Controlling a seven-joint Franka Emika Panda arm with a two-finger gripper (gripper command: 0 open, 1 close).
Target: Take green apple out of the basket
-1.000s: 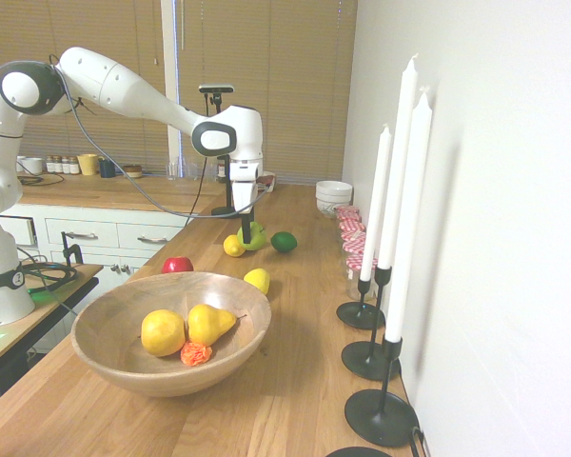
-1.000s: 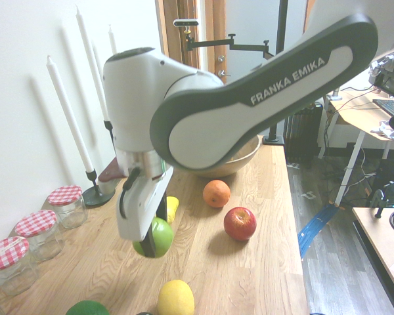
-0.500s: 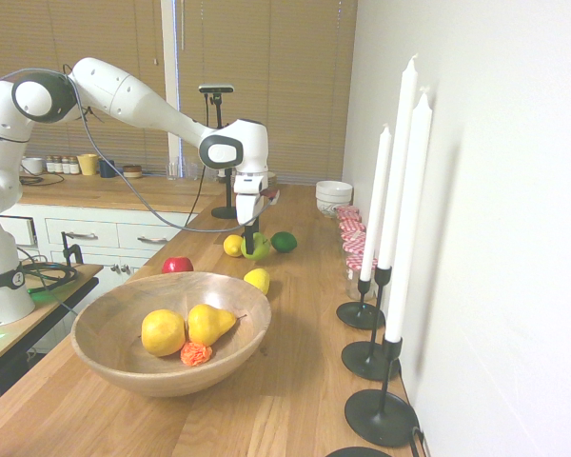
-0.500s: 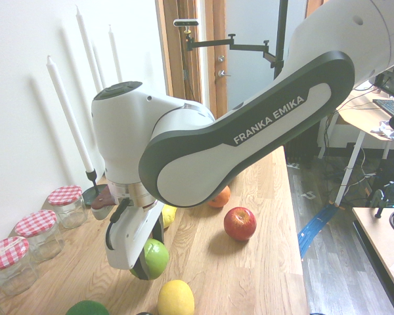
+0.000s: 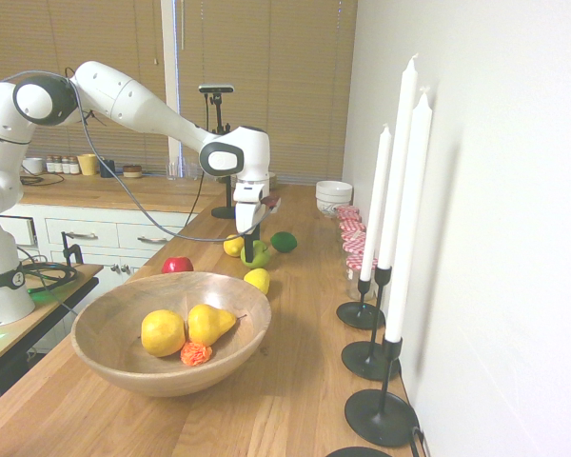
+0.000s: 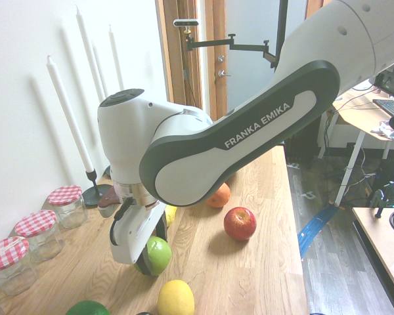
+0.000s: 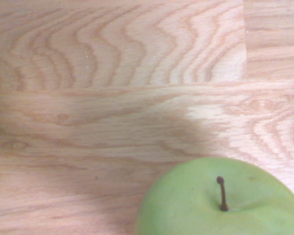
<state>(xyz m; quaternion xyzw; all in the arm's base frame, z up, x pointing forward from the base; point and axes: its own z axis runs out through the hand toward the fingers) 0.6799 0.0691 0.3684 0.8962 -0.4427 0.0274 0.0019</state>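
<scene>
Here we see the gripper [image 6: 151, 252] pointing straight down over the wooden counter [image 6: 249, 275], its fingers clamped on the green apple [image 6: 159, 254], which sits at or just above the counter surface, well outside the basket [image 5: 162, 328]; we cannot tell whether it touches the wood.

Going left to right in the first exterior view, we find the basket, a wide, shallow, smooth bowl of pale wood holding a round yellow fruit [image 5: 163, 331], a yellow pear [image 5: 210, 323] and a small crinkled orange thing [image 5: 196, 353]. Behind it lie a red apple [image 5: 177, 265] and a lemon [image 5: 257, 280], then the held apple beside a second lemon [image 5: 232, 246] and a darker lime [image 5: 284, 242]. Further right stand white bowls [image 5: 333, 195], jars with red checked lids [image 5: 360, 249] and tall white candles [image 5: 400, 181] in black holders.

The second exterior view alone shows us the fingers on the apple from close by, plus an orange [image 6: 218, 195] mostly behind the arm, the glossy red apple [image 6: 240, 224] and a yellow lemon [image 6: 176, 297] near the bottom edge.

Only the wrist view gives us the apple's thin brown stem [image 7: 221, 194] in its dimpled top, the matte green skin, and the wavy grain of the counter planks.
</scene>
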